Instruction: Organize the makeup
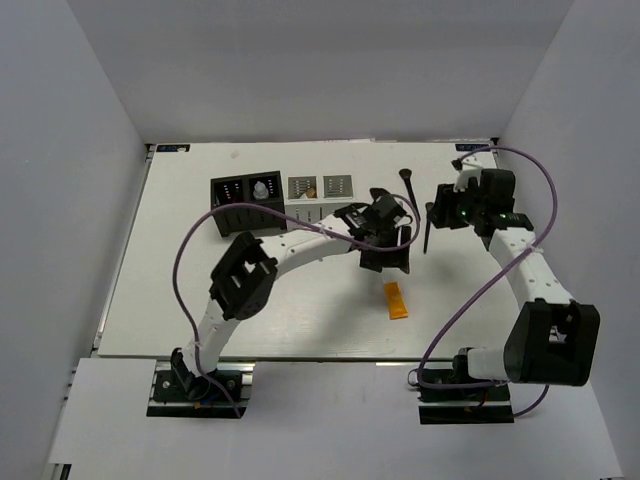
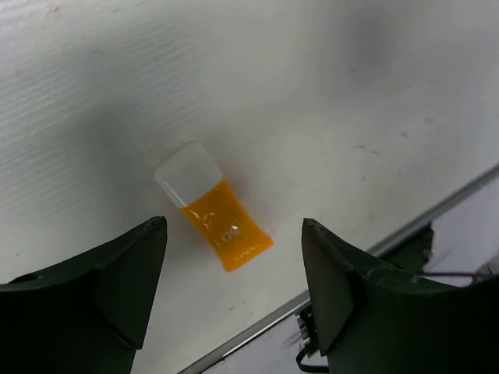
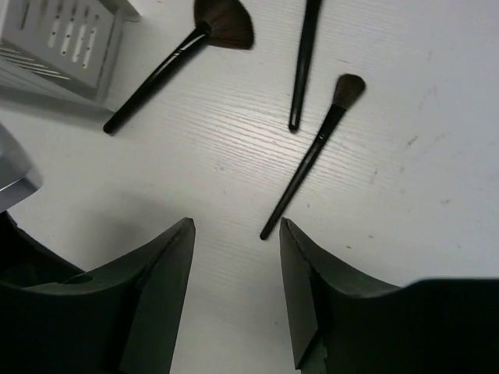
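Nearest the arm bases, just below the centre of the top view, the orange white-capped tube (image 1: 396, 300) lies flat and alone on the worktop (image 1: 200, 300) — loose, so not yet sorted. In the left wrist view it sits mid-frame, cap towards the upper left, with the left jaws standing wide apart on either side of it and nothing between them. They seem lined up above it for a pick.

Further back, right of centre, the right jaws are likewise open and empty over the long black brushes. A round-headed brush (image 3: 312, 164) points its handle end at the gap, a straight brush (image 3: 304, 62) lies at the top centre, and a fan brush (image 3: 179, 54) lies at the upper left. They are scattered at different angles, so probably they must be taken one at a time.

Farthest, left of centre, the black organizer (image 1: 245, 210) and white organizer (image 1: 320, 195) stand side by side — the black one already holds a small clear bottle (image 1: 262, 188).
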